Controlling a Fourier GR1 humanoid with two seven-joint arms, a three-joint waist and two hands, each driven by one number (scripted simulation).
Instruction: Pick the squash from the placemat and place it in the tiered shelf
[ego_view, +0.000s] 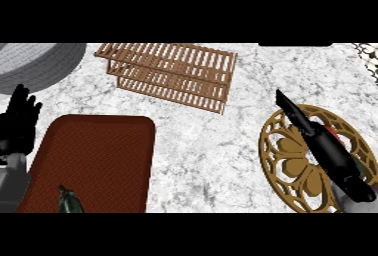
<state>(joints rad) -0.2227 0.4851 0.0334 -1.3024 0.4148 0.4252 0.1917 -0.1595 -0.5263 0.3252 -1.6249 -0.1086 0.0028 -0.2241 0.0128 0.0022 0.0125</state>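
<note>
Squash (337, 134), I think: just a red-green sliver peeking from under my right robot hand (325, 145) on the round gold openwork placemat (284, 150). Fingers are straight, nothing gripped yet, so I'm at the reach step. Next I need to curl round it and lift it over to the brown slatted wooden tiered shelf (173, 70). My left robot hand (18, 125) rests open at the left edge.

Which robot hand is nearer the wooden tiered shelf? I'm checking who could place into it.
Right. The right robot hand reaches over the gold placemat, fingertips just right of the tiered shelf. The left robot hand rests at the left edge.
</note>
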